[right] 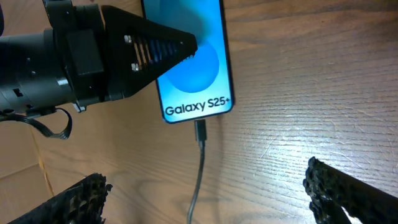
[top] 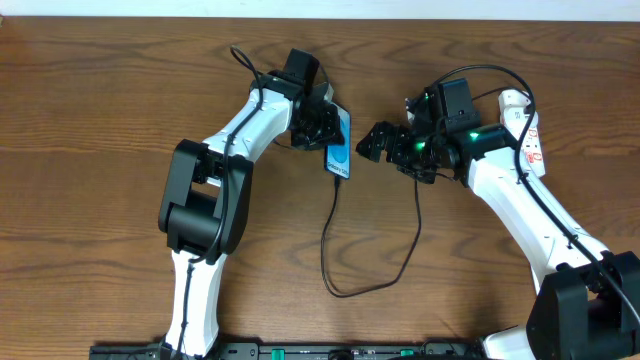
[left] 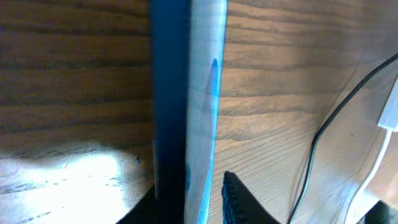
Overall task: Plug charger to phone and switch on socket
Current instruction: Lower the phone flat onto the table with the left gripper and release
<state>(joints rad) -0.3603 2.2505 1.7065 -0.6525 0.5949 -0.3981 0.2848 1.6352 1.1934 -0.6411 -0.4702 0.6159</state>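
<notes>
Counting big to small: 1 wood table (top: 100, 100), 2 arms, 1 socket (top: 531, 130), 1 phone (top: 340, 152), 1 charger (top: 325, 250).

The socket lies at the table's far right, well apart from the phone. The phone is held tilted up on its edge near mid-table, btwn the two grippers. The charger's connector tip (right: 200, 132) sits in the phone's bottom edge. Its cable runs toward the near edge, loops, then climbs back to the right arm.

Right gripper (top: 378, 143): jaws spread wide, holding nothing, just beside the phone's right edge. In the wrist cam its fingers (right: 81, 199) straddle the cable w/o touching it.

Left gripper (top: 318, 120): at the phone's far-left corner, w/ one finger (right: 155, 50) lying across the screen. The other finger is behind the phone, so the jaws hold it between them.

Hard to read:
- Left wrist cam shows the phone (left: 186, 93) only as a blurred blue band, plus a finger (left: 239, 202) on each side of it at the bottom.
- The socket is part-covered by the right arm, and its switches are too small to read.
- The cable's far end is lost under the right arm.
</notes>
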